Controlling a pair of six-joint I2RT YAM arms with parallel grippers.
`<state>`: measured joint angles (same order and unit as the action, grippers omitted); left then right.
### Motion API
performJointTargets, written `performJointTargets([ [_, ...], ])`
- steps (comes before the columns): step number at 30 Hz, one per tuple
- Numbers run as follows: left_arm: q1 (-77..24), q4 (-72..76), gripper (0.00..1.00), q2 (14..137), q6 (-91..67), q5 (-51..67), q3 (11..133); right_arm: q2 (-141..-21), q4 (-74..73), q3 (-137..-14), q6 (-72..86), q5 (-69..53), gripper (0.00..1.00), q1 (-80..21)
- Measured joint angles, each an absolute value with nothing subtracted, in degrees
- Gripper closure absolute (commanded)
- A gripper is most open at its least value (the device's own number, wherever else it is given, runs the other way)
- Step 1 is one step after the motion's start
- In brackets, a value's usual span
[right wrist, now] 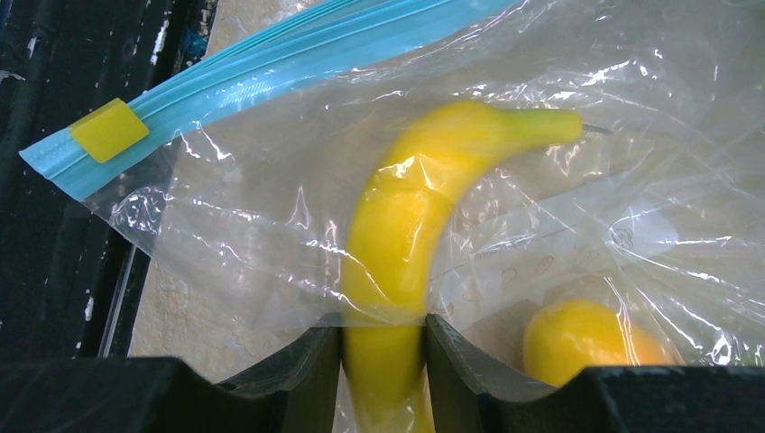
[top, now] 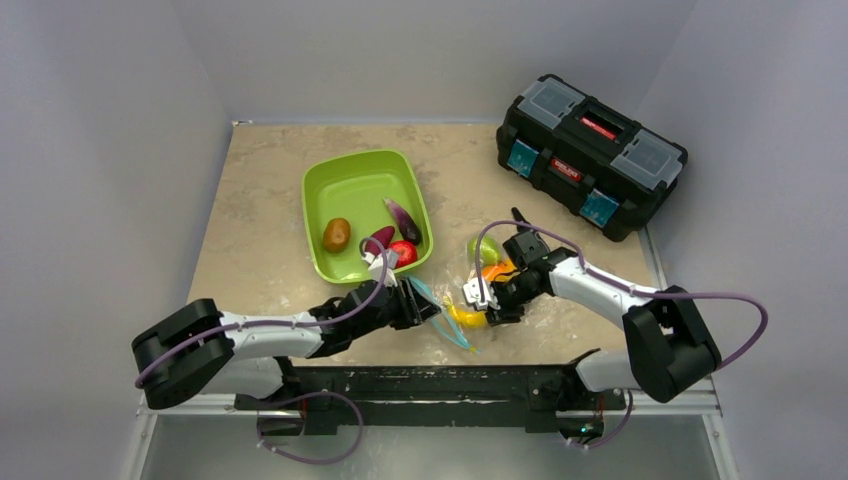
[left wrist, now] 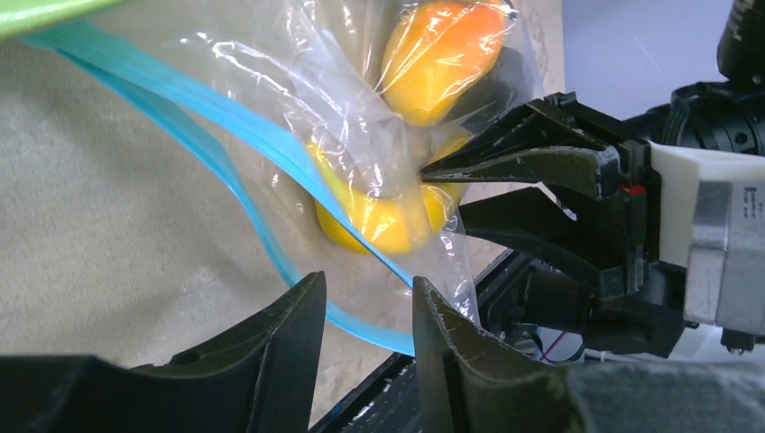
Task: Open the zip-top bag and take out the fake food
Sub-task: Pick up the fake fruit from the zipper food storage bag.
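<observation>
The zip-top bag [top: 462,300] lies between my two grippers, its teal zipper strip [left wrist: 225,126] parted into an open mouth, with a yellow slider [right wrist: 108,129] at one end. Inside are a yellow banana [right wrist: 406,207], an orange piece [left wrist: 437,54] and a green pear [top: 487,248]. My right gripper [right wrist: 383,334] is shut on the banana through the plastic. The left gripper [left wrist: 370,302] stands open at the bag's mouth, the lower zipper strip running across the gap between its fingers. More fake food sits in the tray: brown kiwi [top: 336,234], purple eggplant [top: 403,220], red apple [top: 403,252].
The lime-green tray [top: 350,180] stands just behind the left gripper. A black toolbox [top: 590,155] sits at the back right. The black base rail [top: 450,385] runs along the table's near edge, close under the bag.
</observation>
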<state>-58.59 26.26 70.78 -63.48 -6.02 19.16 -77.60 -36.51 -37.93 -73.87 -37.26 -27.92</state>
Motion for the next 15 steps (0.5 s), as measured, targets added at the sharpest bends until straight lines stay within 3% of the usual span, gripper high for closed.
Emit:
performJointTargets([
  [5, -58.6, 27.9, 0.70, 74.8, -70.1, -5.8, 19.2, -77.6, -36.2, -37.9, -73.6, -37.4, 0.65, -28.1],
  [15, -58.7, 29.9, 0.70, 78.0, -76.7, -4.7, 19.1, -77.6, -36.1, -37.9, -73.5, -37.4, 0.65, -28.1],
])
